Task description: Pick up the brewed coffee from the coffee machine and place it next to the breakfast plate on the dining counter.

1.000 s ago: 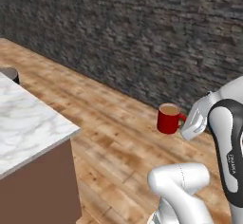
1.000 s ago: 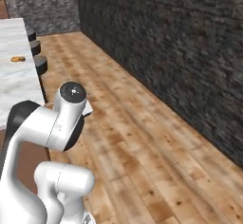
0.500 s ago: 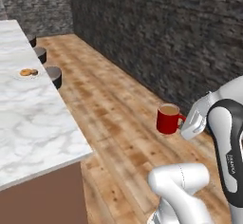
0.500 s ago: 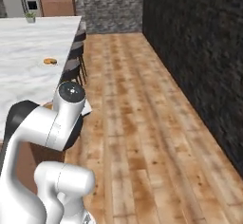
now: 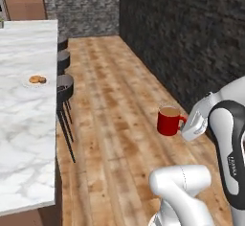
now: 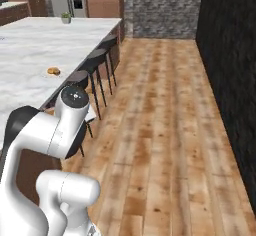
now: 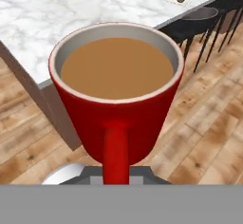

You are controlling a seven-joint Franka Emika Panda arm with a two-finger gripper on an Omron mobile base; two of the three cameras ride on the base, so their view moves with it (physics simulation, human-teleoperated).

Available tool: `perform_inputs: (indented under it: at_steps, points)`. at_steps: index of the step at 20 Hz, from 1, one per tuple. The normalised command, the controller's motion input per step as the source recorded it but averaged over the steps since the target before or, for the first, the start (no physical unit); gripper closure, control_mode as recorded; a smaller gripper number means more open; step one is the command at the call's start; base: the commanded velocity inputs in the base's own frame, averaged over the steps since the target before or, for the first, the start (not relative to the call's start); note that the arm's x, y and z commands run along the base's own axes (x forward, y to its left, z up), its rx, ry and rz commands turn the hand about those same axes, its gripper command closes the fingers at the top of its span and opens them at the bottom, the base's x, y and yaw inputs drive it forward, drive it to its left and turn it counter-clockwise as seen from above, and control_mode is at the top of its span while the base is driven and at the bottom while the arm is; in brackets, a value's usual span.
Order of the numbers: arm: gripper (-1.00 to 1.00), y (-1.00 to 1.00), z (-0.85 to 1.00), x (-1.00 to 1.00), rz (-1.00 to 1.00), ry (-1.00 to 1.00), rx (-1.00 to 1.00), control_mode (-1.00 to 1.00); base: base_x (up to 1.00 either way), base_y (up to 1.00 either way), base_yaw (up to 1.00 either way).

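While the arm carries its load above the floor, the scene reads as follows.

Floor: warm wooden planks run the length of the room (image 5: 115,100), knotty and striped, between the desk and a wall.
Wall: dark rough stone (image 5: 191,38) stands along the right of the left base view; a lighter grey stone wall closes the far end of the room.
Desk: the dining counter (image 5: 24,139) is a long white marble slab with grey veins on a dark brown base, along the left of both base views.
Stools: dark round stools (image 5: 64,87) on thin black legs line the floor side of the desk.
Plate: the breakfast plate (image 5: 37,80) sits on the marble near the stool-side edge, holding small brown pastries; details are too small to tell.
Plant: a small potted plant (image 6: 66,17) stands at the far end of the desk.
Far end: brown cabinetry with a dark oven-like panel, and a grey fridge-like unit.
Writing: faint dark lettering on the arm's forearm, too small to read.
Mug: the brewed coffee (image 5: 168,121) is a red mug, upright, full of light brown liquid, held in the air over the floor, well apart from the plate and the desk.
Jaws: the gripper (image 5: 190,127) is pinching the mug by its side handle; in the hand view the handle (image 7: 116,154) runs straight down into the jaws.
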Motion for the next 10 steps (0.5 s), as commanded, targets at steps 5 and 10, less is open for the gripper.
perform_inputs:
  at_steps: [5,10]
  points:
    - [1.00,0.00,0.00,0.00,0.00,0.00,0.00,1.00,1.00,-0.86,0.43]
    - [1.00,0.00,0.00,0.00,0.00,0.00,0.00,1.00,1.00,-0.69,0.46]
